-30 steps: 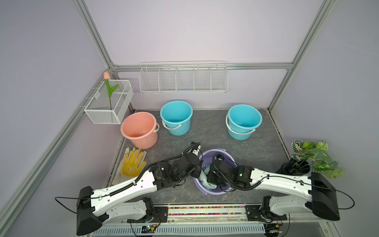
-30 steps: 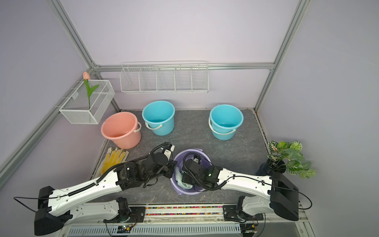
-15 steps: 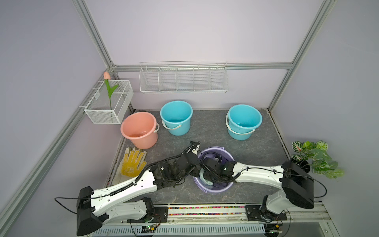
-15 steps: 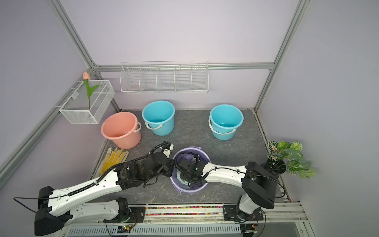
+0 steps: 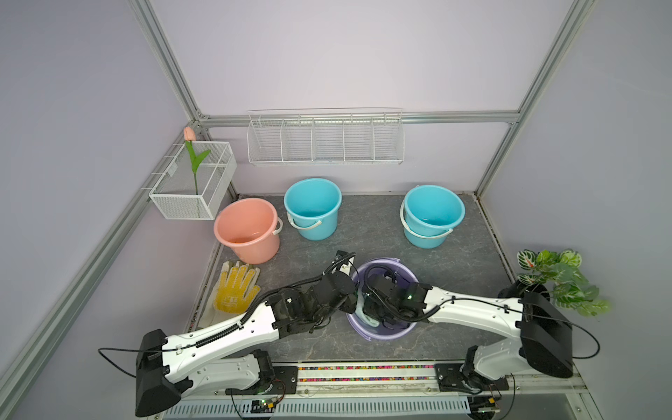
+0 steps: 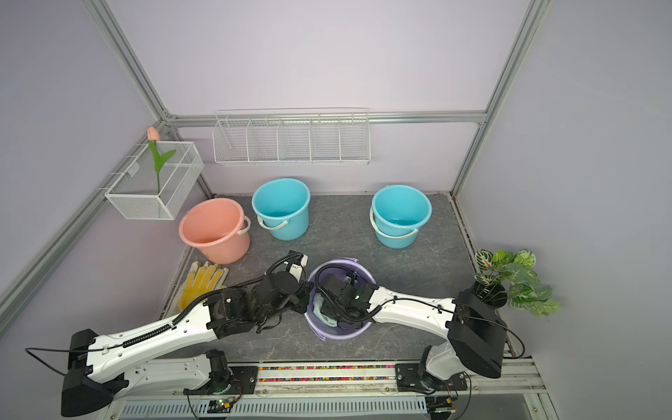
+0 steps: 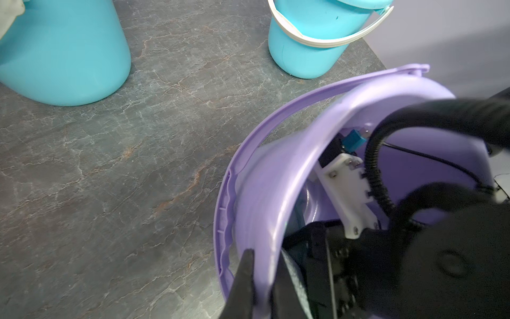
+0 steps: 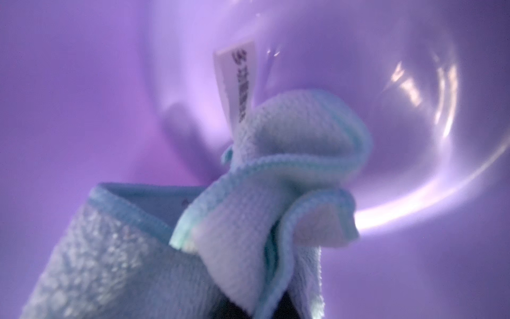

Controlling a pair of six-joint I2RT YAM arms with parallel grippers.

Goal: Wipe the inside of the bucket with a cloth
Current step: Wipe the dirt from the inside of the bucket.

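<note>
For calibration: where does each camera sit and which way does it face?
Top views: overhead, facing down at the grey marbled table; left arm, right arm show.
Left wrist: beside the lilac plastic bucket; left hand clamps its rim.
Right wrist: inside that bucket, facing the mint microfibre cloth; no arm clearly shown.
Shared: all show the bucket.

A salmon-pink plastic bucket [image 5: 251,247] is standing on the grey stone-patterned counter [image 5: 363,232], with a yellow-dotted white fabric glove [image 5: 236,291] lying just beside it.

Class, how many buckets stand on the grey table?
5: a pink bucket back left, a blue bucket back centre, seemingly two nested blue buckets back right, and the purple bucket in front.
</note>
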